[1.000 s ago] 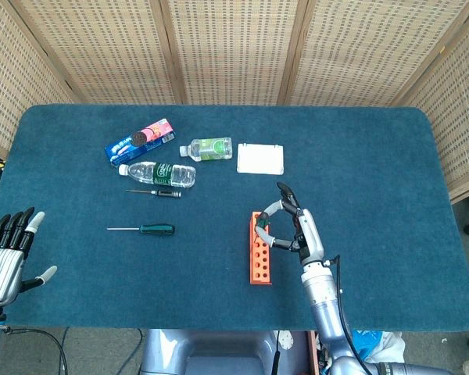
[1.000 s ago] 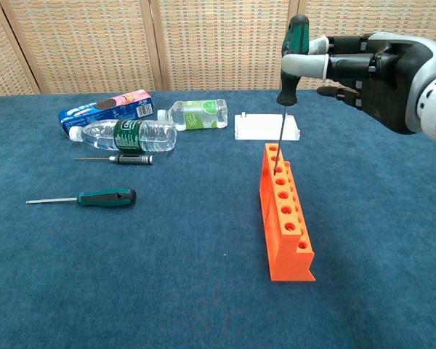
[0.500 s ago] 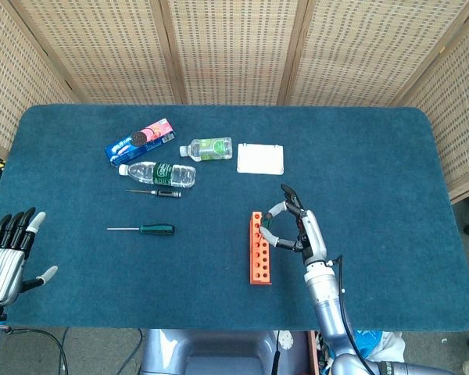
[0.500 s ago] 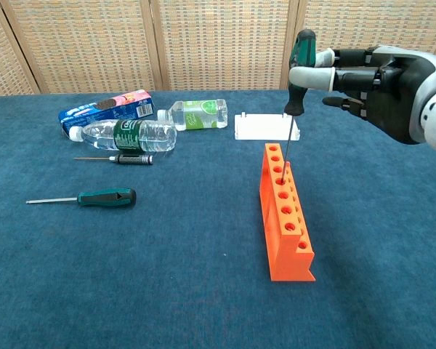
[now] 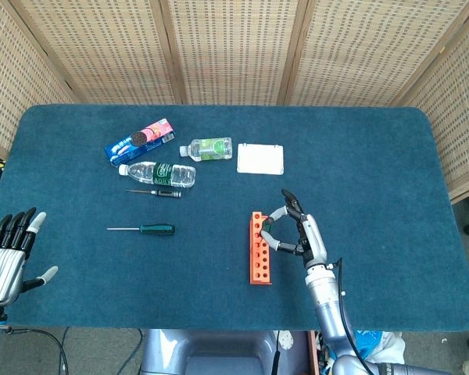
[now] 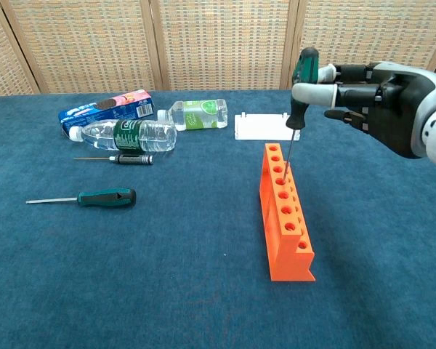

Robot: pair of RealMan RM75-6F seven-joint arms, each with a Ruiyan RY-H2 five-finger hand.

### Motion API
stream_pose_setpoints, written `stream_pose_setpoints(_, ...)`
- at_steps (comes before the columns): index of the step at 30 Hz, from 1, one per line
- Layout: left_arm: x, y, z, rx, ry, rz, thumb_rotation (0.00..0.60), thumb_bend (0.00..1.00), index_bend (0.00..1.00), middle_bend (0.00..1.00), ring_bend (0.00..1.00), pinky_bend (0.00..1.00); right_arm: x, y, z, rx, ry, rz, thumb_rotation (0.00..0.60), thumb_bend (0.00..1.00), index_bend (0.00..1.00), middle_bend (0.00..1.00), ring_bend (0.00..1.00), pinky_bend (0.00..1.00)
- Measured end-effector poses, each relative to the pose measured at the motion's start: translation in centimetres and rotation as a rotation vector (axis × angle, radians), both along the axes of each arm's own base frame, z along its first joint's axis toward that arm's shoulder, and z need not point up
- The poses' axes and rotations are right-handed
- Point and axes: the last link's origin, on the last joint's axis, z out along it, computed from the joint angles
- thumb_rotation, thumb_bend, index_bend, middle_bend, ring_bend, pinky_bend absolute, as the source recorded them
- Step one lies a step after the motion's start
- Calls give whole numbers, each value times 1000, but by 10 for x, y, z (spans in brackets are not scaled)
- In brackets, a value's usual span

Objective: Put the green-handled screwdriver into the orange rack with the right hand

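Observation:
My right hand (image 6: 381, 102) (image 5: 297, 233) pinches a green-handled screwdriver (image 6: 300, 86) by its handle, held nearly upright over the orange rack (image 6: 285, 214) (image 5: 259, 248). The thin shaft reaches down with its tip in one of the rack's far holes. A second green-handled screwdriver (image 6: 93, 198) (image 5: 144, 229) lies flat on the blue table to the left. My left hand (image 5: 6, 258) hovers at the table's near left corner, fingers spread, holding nothing.
A clear water bottle (image 6: 125, 136), a small black-handled screwdriver (image 6: 120, 158), a biscuit box (image 6: 106, 110), a smaller green-labelled bottle (image 6: 196, 114) and a white box (image 6: 264, 126) lie toward the back. Wicker screens stand behind the table.
My right hand has lowered and shifted slightly right with the screwdriver, sinking its shaft deeper into the rack hole. The left hand has not moved.

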Motion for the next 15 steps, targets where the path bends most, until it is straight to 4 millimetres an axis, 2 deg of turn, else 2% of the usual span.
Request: stream_pose_setpoints(15, 0, 0, 0, -4, -1, -1, 600, 0, 0, 0, 0, 0, -20, 4, -22, 45, -35, -14, 600, 240, 670, 51, 0, 0)
